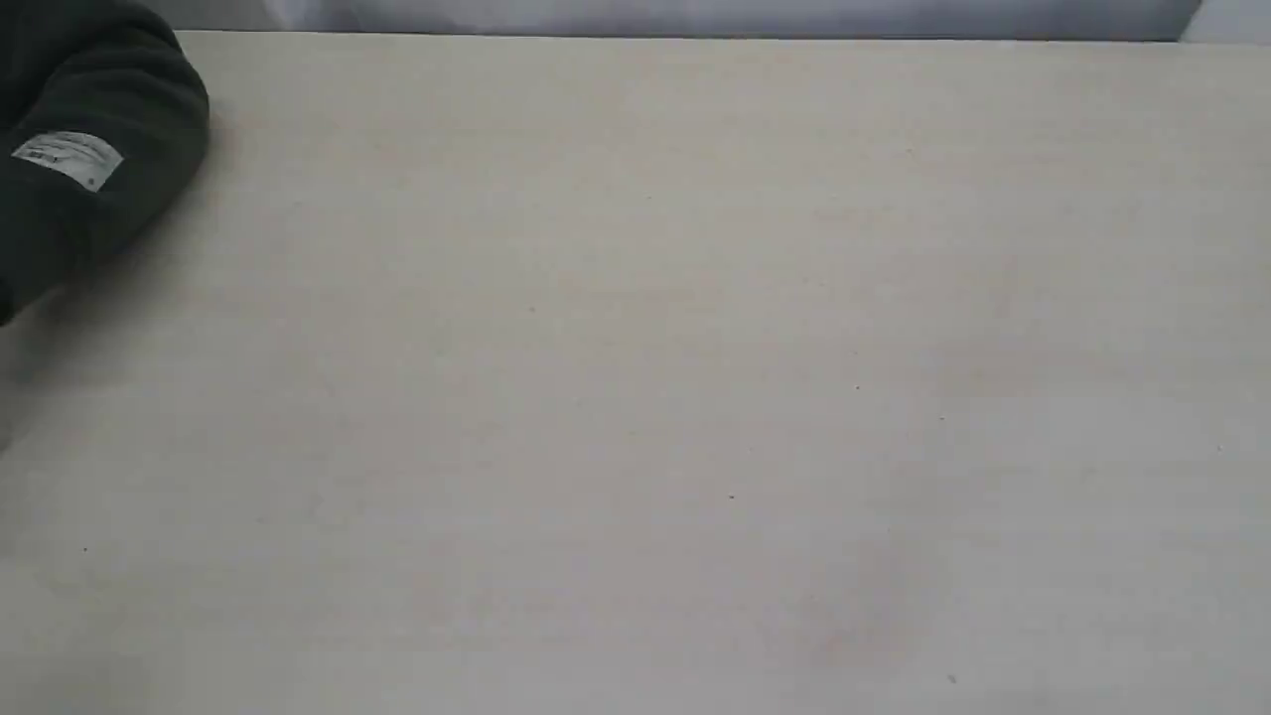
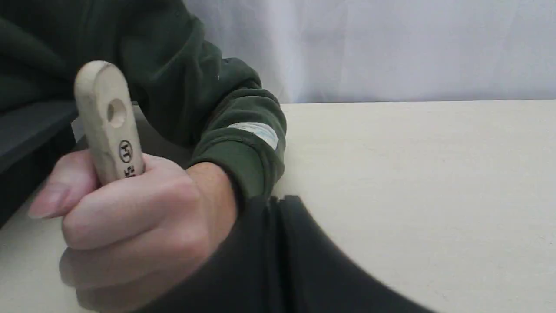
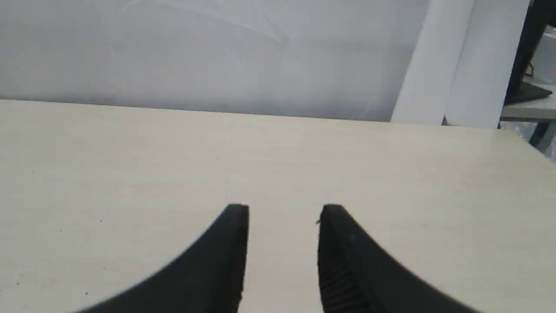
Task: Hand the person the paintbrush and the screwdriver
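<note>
At the far left corner of the worktop (image 1: 695,397), the paintbrush (image 2: 106,121) stands nearly upright in the person's hand (image 2: 130,221). From where I stand only its light wooden handle shows. The end is rounded, with a hole through it and a black stamped mark just below. The fist is closed around the lower part of the handle, and the ferrule and bristles are hidden by the fingers. The wrist runs back into a dark green sleeve (image 2: 226,130) with a small white label (image 2: 256,130) near the cuff, and the sleeve lies over that far left corner.

Just beside the hand is the left claw (image 2: 274,202). Its two black fingers are drawn together with only a thin seam between them, and one of them crosses in front of the lower part of the fist. Whether it touches the hand I cannot tell. A dark flat slab (image 2: 30,130) sits on the other side of the hand; I cannot make out what it is.

Over to the right, the right claw (image 3: 284,213) hovers above the worktop with its fingers apart, the pale surface showing in the gap. A white backdrop (image 3: 217,52) hangs behind the far edge.
</note>
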